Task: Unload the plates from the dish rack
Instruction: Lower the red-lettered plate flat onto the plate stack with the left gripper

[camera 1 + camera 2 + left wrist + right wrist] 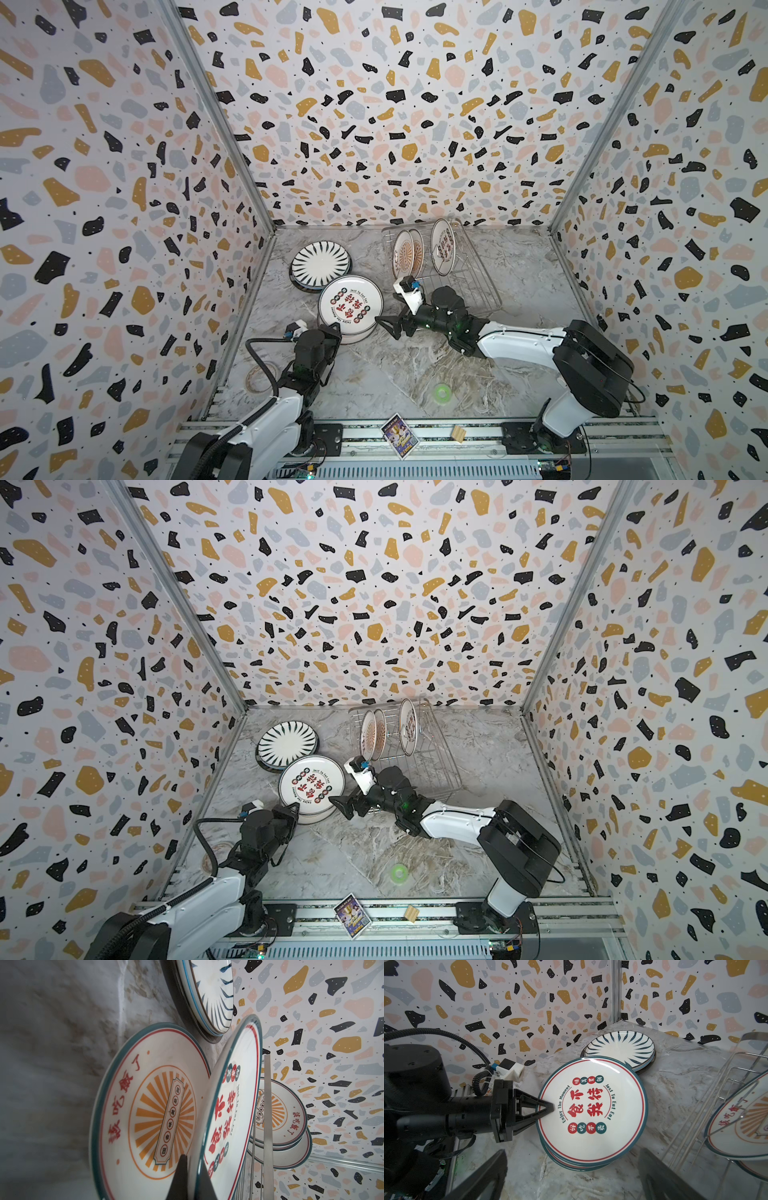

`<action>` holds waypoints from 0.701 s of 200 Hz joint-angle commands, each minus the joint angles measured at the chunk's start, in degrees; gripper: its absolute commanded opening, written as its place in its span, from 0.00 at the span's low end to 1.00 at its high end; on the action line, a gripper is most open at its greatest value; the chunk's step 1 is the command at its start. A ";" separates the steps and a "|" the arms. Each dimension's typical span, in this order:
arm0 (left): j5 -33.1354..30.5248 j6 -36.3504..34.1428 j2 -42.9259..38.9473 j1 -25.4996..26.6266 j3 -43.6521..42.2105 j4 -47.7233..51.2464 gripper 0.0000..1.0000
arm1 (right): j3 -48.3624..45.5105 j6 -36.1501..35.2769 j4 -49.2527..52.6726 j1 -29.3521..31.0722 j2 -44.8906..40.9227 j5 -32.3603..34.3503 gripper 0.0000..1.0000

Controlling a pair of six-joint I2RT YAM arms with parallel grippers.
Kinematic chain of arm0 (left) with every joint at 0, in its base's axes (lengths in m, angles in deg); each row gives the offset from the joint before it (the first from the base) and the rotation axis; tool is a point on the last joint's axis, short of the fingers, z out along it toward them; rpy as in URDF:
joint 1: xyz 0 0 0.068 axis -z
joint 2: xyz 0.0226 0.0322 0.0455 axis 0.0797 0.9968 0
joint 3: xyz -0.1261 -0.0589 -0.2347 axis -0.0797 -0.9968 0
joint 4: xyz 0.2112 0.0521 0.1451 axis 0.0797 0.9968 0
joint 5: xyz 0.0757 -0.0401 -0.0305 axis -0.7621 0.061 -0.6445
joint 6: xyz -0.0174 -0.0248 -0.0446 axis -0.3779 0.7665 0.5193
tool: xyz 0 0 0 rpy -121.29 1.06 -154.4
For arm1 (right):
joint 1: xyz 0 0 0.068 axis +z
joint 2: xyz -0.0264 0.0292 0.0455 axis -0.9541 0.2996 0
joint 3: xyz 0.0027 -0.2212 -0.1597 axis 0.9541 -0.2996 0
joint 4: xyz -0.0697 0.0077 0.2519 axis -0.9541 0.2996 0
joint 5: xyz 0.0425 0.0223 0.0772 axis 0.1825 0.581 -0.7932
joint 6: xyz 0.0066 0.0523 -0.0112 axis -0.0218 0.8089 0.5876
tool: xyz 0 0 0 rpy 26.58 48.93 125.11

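Terrazzo-patterned walls close round a grey marble-look table (415,374). At its left side the left gripper (550,1108) is clamped on the near rim of the red-lettered plate (591,1109), one finger above the rim and one below. In the left wrist view that plate sits at an angle to the sunburst plate (158,1109) directly under it. Both belong to a low stack on the table, left of centre in both top views. Just behind the stack, touching or nearly touching it, the striped plates (320,264) lie flat in a second pile near the back left corner.

The right gripper (388,328) hangs with its jaws wide apart and nothing between them, just to the right of the stack, between it and the near end of the dish rack (482,291). The rack sits at the back of the table, right of centre, turned at a slant. Three plates stand upright in it: two sunburst ones (407,253) close together and a third (442,247) a little apart, all at the rack's far end.

Near the front edge lie a small green ring (441,392) and a printed card (399,434).
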 commanded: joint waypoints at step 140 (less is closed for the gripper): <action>-3.42 5.16 -1.59 -0.38 -2.42 -1.40 0.00 | 6.74 1.34 1.46 1.54 6.35 4.94 0.99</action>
